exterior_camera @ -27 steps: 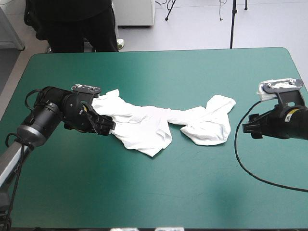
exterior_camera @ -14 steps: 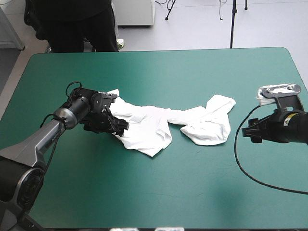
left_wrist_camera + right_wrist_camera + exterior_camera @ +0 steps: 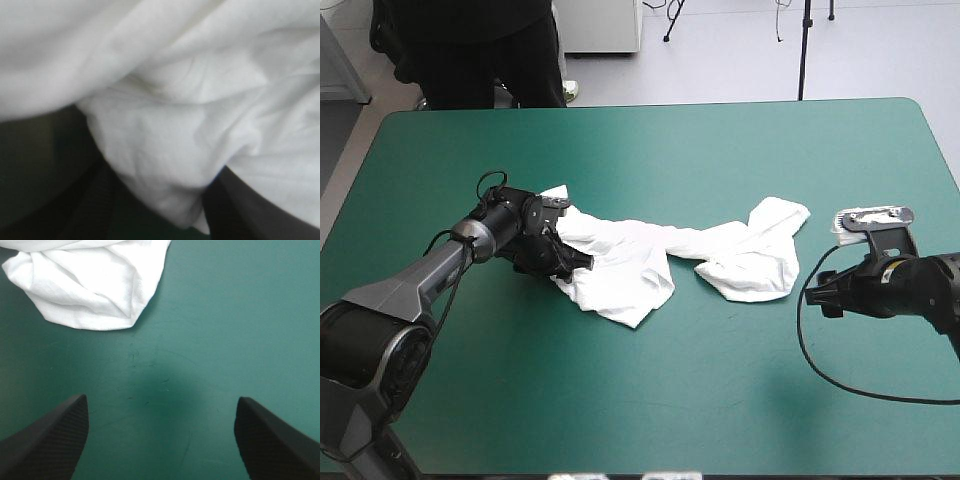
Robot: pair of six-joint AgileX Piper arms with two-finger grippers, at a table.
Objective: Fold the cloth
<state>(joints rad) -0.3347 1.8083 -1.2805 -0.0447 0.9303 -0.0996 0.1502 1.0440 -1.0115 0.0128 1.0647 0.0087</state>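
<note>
Teal-green worktop (image 3: 650, 400): the T-shirt (image 3: 630, 270) lies crumpled across its middle, two lumps joined by a twisted neck. My left tool (image 3: 570, 262) is buried in the lump nearer the left edge; whether it grips, I cannot tell. My right tool (image 3: 161, 399) is spread wide over bare cover, short of the right-hand lump. Cloth judged light and limp (it will sag, not hold shape), so take hems or shoulder corners, not bunched middles. The high view gives the layout; the left wrist view white folds between the dark fingers, and some table; the right wrist view alone shows that tool's gap.
</note>
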